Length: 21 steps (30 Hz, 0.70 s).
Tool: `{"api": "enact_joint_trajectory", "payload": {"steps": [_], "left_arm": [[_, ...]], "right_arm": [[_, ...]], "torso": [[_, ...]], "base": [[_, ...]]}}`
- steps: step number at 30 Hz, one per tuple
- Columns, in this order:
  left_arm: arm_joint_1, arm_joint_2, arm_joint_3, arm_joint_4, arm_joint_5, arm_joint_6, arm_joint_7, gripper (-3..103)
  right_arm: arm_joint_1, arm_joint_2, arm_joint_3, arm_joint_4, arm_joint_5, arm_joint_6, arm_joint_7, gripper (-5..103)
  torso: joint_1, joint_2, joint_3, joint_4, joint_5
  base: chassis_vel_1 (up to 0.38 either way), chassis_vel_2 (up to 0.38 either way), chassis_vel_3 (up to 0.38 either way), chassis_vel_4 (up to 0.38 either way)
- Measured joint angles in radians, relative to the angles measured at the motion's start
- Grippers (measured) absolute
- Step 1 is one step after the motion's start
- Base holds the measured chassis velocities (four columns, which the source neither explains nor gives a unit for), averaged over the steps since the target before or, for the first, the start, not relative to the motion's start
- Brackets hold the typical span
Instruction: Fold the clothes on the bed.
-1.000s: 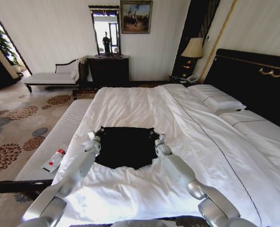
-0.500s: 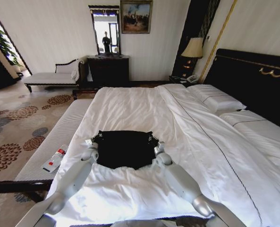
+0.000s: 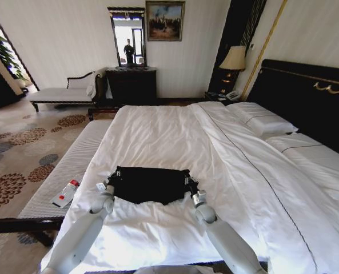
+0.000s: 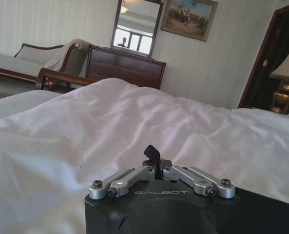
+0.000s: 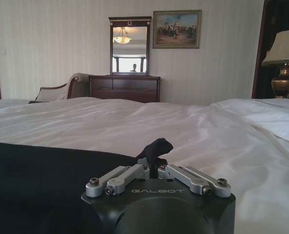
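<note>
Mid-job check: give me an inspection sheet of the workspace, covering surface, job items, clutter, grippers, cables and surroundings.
Surface: bed with white bedding, rumpled near the foot.
Job's things: black T-shirt lying across the near part of the bed, held at both far corners.
Clutter: white bottle with red label on the grey bench beside the bed.
Grippers: left gripper shut on the shirt's left corner; right gripper shut on its right corner, black cloth pinched between the fingers in both wrist views.
Cables: nothing seen.
Surroundings: chaise, dresser with mirror, painting, lamp, patterned carpet.
</note>
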Motion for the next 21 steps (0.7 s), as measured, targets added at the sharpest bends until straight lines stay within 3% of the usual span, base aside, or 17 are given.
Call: {"api": "enact_joint_trajectory", "payload": {"steps": [21], "left_arm": [[0.088, 0.034, -0.051, -0.022, 0.04, -0.01, 0.012, 2]], "right_arm": [[-0.097, -0.019, -0.009, 0.048, -0.026, -0.002, 0.015, 2]], "torso": [[0.0, 0.0, 0.0, 0.0, 0.0]], "base": [[0.0, 0.0, 0.0, 0.0]]}}
